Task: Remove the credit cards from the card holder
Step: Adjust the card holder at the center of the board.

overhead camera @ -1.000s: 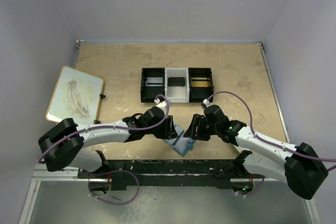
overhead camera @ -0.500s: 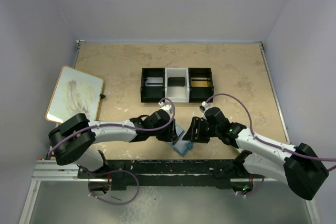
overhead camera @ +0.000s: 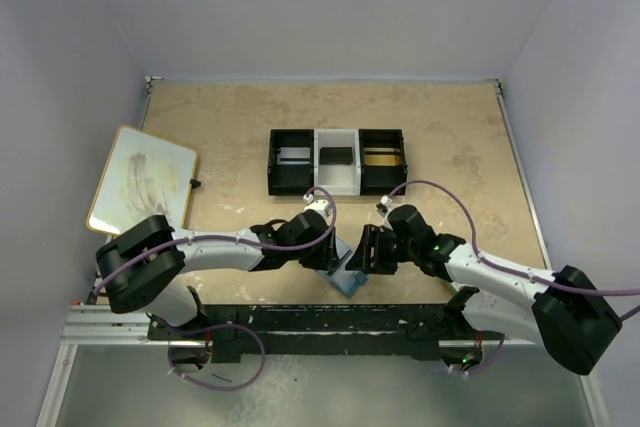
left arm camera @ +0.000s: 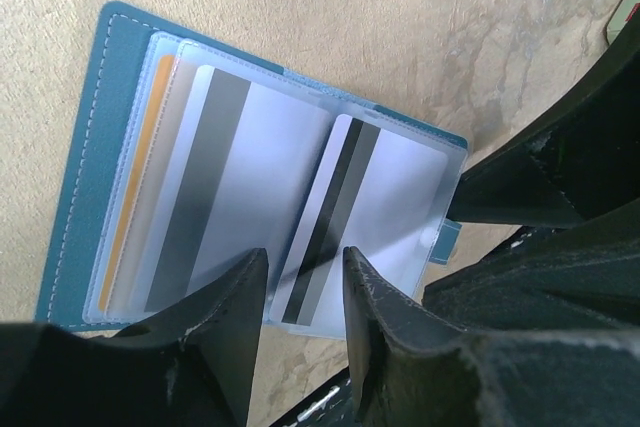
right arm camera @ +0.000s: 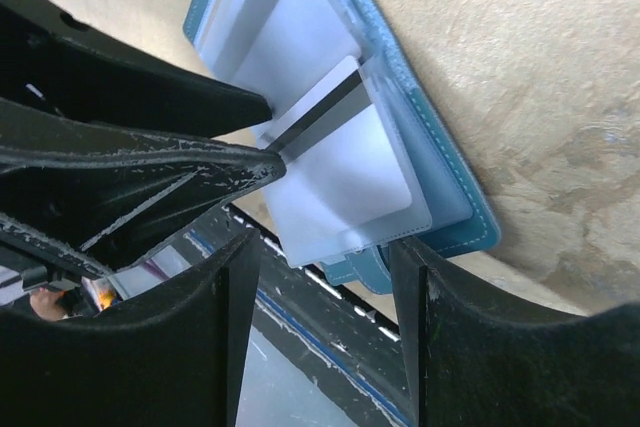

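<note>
The blue card holder (overhead camera: 348,277) lies open at the table's near edge, between my two grippers. In the left wrist view the card holder (left arm camera: 85,147) shows clear sleeves with a gold-yellow card (left arm camera: 140,162), a pale grey-white card (left arm camera: 250,177) with a dark stripe, and a second pale striped card (left arm camera: 385,197). My left gripper (left arm camera: 300,257) is open, its fingers straddling the near edge of that second card. My right gripper (right arm camera: 320,257) is about half open over the holder's snap-tab end (right arm camera: 440,187), holding nothing. The pale card (right arm camera: 345,182) sticks partly out of its sleeve.
A black-and-white compartment tray (overhead camera: 337,160) stands mid-table behind the grippers. A white board (overhead camera: 140,179) lies at the left wall. The black rail of the table's front edge (overhead camera: 300,322) runs just below the card holder. The left arm's fingers (right arm camera: 150,172) crowd the right wrist view.
My left gripper has come down and right onto the open card holder. My right gripper has edged slightly left toward it. The card holder stays in place.
</note>
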Controlling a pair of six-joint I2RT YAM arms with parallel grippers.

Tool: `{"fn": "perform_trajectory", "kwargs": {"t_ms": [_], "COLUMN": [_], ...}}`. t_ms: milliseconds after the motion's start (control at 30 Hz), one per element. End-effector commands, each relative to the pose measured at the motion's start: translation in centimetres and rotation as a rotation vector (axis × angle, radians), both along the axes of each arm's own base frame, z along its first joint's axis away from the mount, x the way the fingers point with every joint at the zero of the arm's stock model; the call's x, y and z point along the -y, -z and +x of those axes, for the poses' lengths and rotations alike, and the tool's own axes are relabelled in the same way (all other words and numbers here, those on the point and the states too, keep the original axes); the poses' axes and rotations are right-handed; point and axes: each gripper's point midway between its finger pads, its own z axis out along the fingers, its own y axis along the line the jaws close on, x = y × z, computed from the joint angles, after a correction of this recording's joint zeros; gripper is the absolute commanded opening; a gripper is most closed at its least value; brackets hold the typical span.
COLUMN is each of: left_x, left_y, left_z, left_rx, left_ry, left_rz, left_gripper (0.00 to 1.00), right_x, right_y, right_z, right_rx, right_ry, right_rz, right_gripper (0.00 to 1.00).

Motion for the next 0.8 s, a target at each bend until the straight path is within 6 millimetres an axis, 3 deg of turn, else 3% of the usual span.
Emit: {"fn": "perform_trajectory", "kwargs": {"t_ms": [0,300,533,667,767], "left_x": [-0.3,-0.4,-1.3,-1.1,-0.8], "left_y": [0.3,0.5,1.2,0.8,-0.2], "left_z": [0.7,0.9,1.2,1.3,1.4], "left_rx": [0.023,0.026,0.029,0.036,0.051], "left_ry": [-0.03,-0.043,-0.085,-0.081,-0.074], "left_rz": [0.036,0.041,0.087,0.069,0.045], "left_gripper": [0.34,0.34,0.34,0.34,0.34], "right_x": [-1.3,-1.6,-1.2,-0.2,0.3], "right_y": [-1.3,0.2,0.3,0.8,0.0], "right_z": [-0.6,-2.9,-4.8,-5.1,-3.5], "right_rx": [0.03,-0.028,-0.057,-0.074,-0.027], "right_ry": [-0.07,-0.204,-0.298,-0.283,-0.204], "right_rz": [0.106,0.139,0.162,0.097,0.034], "right_gripper": [0.57,0.53,0.48,0.47,0.48]}}
